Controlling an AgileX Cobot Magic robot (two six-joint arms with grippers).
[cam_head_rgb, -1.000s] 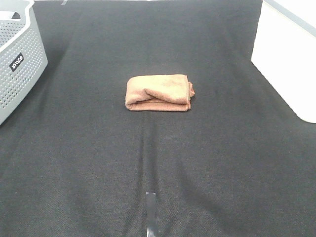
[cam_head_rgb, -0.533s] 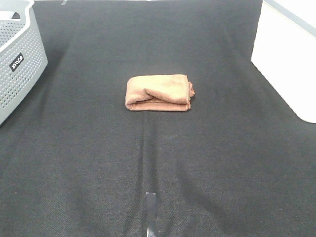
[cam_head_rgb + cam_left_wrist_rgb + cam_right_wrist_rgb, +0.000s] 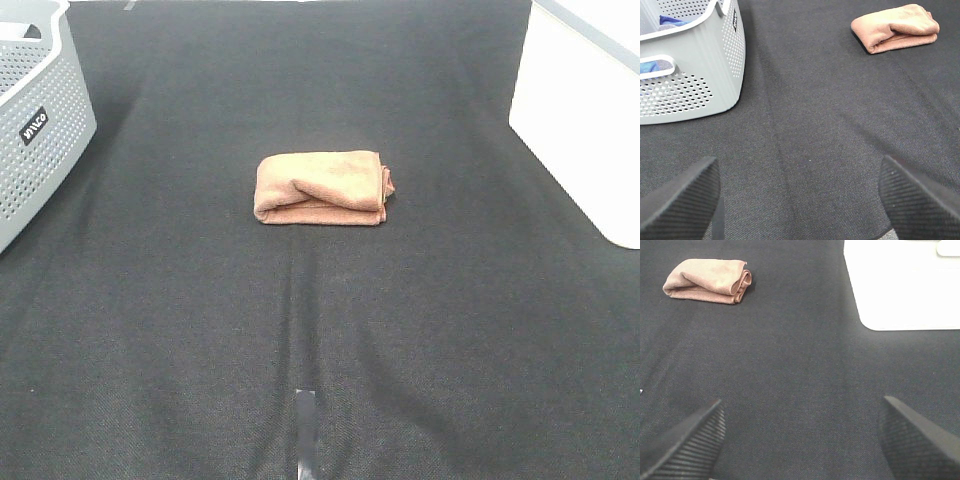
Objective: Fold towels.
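The reddish-brown towel (image 3: 322, 187) lies folded into a small thick bundle in the middle of the black table cloth. It also shows in the left wrist view (image 3: 896, 28) and in the right wrist view (image 3: 708, 280). My left gripper (image 3: 800, 200) is open and empty, high over the cloth and well short of the towel. My right gripper (image 3: 800, 440) is open and empty too, also far from the towel. Neither arm shows in the exterior high view.
A grey perforated laundry basket (image 3: 35, 120) stands at the far left, and the left wrist view (image 3: 695, 75) shows blue cloth inside it. A white surface (image 3: 585, 110) borders the table at the right. A strip of tape (image 3: 305, 432) marks the front middle.
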